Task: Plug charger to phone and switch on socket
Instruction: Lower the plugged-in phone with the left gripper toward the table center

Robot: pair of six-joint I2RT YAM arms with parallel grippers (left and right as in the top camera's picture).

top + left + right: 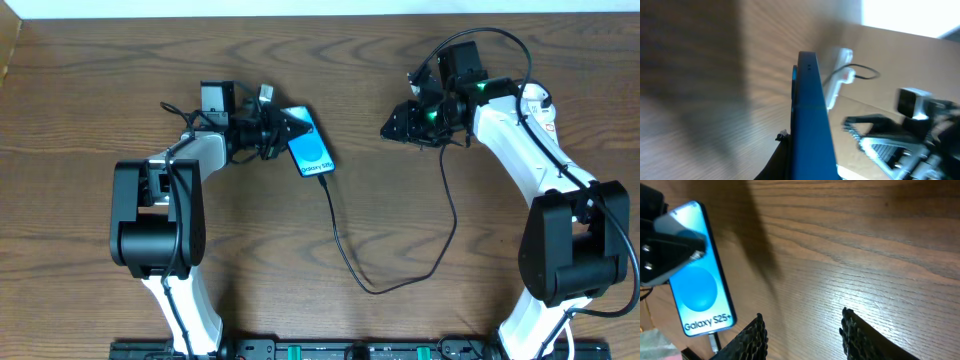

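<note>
From overhead, the left tool [284,126] was clenched on the upper left edge of the small black-framed smartphone with the bright cyan-blue screen [312,152], which sat left of the middle of the brown wood-grain bench [100,80]. The long thin black charger cable [345,250] met the phone's lower end, ran down toward the near edge, looped, and climbed to the right arm. The right tool [396,124] was well apart from the phone, to its right, with bare wood between them.

In the left wrist view, the phone [812,125] appeared edge-on as a blue slab rising through the middle of the frame. Beyond it a blurred white oblong socket strip [839,75] lay on the bench [700,100], with a thin dark cord curving away from it. The right tool [865,139] showed its ridged black fingers at the lower right.

In the right wrist view, the right tool [802,337] stood released, its two ridged fingers apart with only bare bench [865,240] between them. The phone [700,275] lay at the left, screen up, reading "Galaxy S25+". The left tool [670,245] covered the phone's upper left corner. The cable [715,342] touched the phone's bottom end.
</note>
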